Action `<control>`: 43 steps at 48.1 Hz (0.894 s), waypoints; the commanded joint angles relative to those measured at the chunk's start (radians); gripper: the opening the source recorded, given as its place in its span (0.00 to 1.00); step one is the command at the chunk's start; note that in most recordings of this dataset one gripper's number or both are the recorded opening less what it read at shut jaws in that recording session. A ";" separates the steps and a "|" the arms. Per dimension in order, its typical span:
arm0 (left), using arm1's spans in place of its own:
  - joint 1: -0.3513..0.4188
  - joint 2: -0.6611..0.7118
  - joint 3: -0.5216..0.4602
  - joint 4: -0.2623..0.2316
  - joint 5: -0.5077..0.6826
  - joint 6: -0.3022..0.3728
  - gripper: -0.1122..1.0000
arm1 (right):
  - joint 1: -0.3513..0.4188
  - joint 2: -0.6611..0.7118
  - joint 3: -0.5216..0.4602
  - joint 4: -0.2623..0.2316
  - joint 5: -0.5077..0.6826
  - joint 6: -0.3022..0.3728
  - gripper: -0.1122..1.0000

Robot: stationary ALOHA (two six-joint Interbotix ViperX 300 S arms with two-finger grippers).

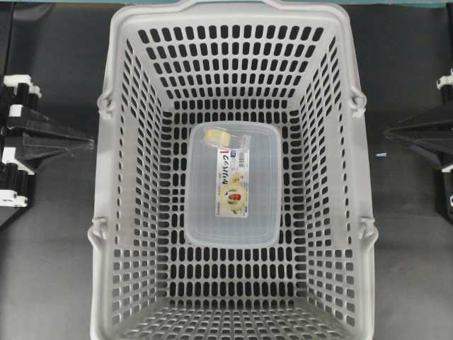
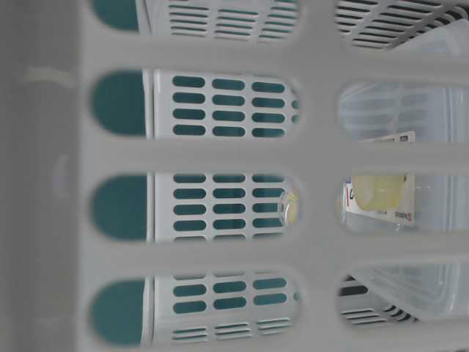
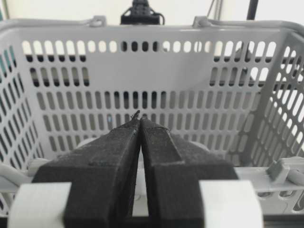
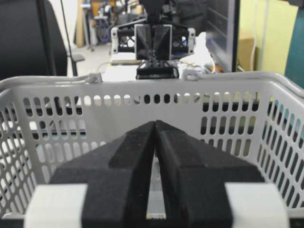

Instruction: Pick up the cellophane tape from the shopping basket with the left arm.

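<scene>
Pale-yellow and small, the tape (image 1: 218,135) lies in its clear wrapper on top of the box (image 1: 233,205), at the box's far edge near its left corner in the overhead view — all of it on the floor of the basket (image 1: 106,184), about the middle. It looks light and stiff at the roll, but the wrapper is likely slick and crinkly, and the lid beneath is smooth, so the roll may skate if nudged. The best hold is probably across the roll itself, not the loose film.

On the box's label I can make out Japanese characters, not clearly enough to read; no brand is legible on the tape.

Both arms sit outside the basket walls. The left gripper (image 3: 140,124) has its fingers pressed together on nothing — so does the right gripper (image 4: 155,130).
</scene>
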 commanded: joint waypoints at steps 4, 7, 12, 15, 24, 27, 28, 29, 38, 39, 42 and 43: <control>-0.003 0.025 -0.133 0.043 0.130 -0.021 0.11 | -0.006 0.005 -0.020 0.005 0.018 0.003 0.11; -0.009 0.034 -0.189 0.043 0.209 -0.023 0.10 | -0.006 -0.003 -0.025 0.005 0.054 0.002 0.11; -0.026 0.075 -0.287 0.043 0.342 -0.023 0.10 | 0.002 -0.020 -0.044 0.005 0.118 0.002 0.11; -0.038 0.107 -0.336 0.043 0.405 -0.023 0.10 | 0.017 -0.037 -0.067 0.005 0.156 -0.005 0.11; -0.060 0.265 -0.494 0.043 0.561 -0.025 0.10 | 0.037 -0.081 -0.101 0.003 0.229 -0.009 0.11; -0.061 0.328 -0.543 0.043 0.601 -0.025 0.10 | 0.037 -0.092 -0.103 0.005 0.241 -0.009 0.11; -0.061 0.351 -0.561 0.043 0.615 -0.025 0.10 | 0.037 -0.097 -0.104 0.003 0.247 -0.011 0.11; -0.060 0.373 -0.577 0.043 0.627 -0.023 0.10 | 0.037 -0.098 -0.106 0.005 0.252 -0.011 0.11; -0.058 0.565 -0.735 0.043 0.747 -0.020 0.10 | 0.037 -0.101 -0.107 0.005 0.290 -0.017 0.11; -0.060 0.584 -0.755 0.044 0.762 -0.020 0.10 | 0.037 -0.101 -0.107 0.005 0.293 -0.017 0.11; -0.058 0.646 -0.819 0.043 0.828 -0.018 0.10 | 0.037 -0.101 -0.107 0.003 0.299 -0.017 0.16; -0.057 0.661 -0.836 0.043 0.853 -0.017 0.10 | 0.037 -0.101 -0.106 0.005 0.298 -0.017 0.19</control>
